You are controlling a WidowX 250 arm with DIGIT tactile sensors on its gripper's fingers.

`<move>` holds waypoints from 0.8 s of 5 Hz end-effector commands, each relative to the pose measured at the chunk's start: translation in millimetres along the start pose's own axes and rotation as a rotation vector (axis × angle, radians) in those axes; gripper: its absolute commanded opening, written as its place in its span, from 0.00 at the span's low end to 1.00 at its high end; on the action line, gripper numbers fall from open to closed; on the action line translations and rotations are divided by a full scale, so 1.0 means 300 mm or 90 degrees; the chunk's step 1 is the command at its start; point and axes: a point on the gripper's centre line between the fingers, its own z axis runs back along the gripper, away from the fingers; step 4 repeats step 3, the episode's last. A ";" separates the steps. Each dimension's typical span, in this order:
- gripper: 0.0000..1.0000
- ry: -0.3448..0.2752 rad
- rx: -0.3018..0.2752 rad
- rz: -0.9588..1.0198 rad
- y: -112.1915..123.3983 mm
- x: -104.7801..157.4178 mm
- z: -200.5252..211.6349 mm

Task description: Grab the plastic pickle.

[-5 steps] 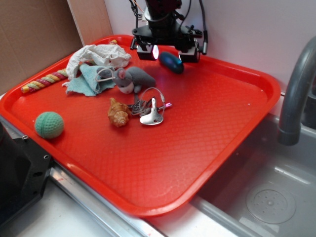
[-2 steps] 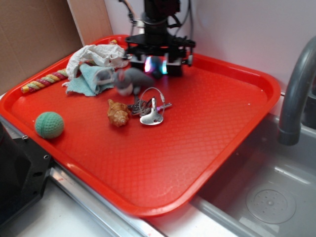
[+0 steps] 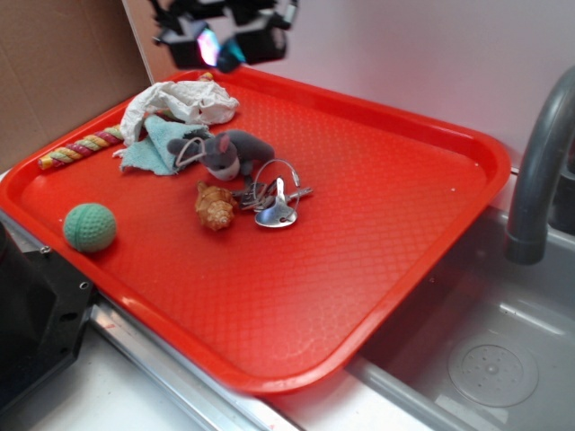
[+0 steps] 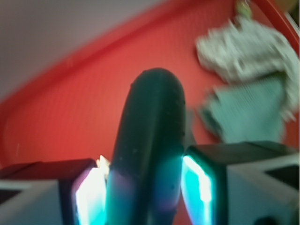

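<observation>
Gripper [image 4: 145, 192] jaws are clamped on the plastic pickle [image 4: 150, 140], which is held in the air above the red tray's [image 3: 431, 224] far corner. A light, stiff, glossy body (likely slippery) is judged; its midsection is pinched between the lit pads [image 4: 194, 187].

The gripper [image 3: 222, 47] rose from the tray [image 3: 395, 224] and swung left, carrying the plastic pickle [image 4: 147, 154] clamped between its fingers. The grey mouse toy [image 3: 226, 153] apparently shifted slightly left, though motion blur clouds this.
</observation>
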 end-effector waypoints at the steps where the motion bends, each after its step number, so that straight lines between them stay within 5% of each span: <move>1: 0.00 -0.011 -0.019 -0.146 -0.073 -0.109 0.286; 2: 0.00 -0.037 0.005 -0.197 -0.113 -0.168 0.341; 4: 0.00 -0.064 0.039 -0.177 -0.053 -0.172 0.362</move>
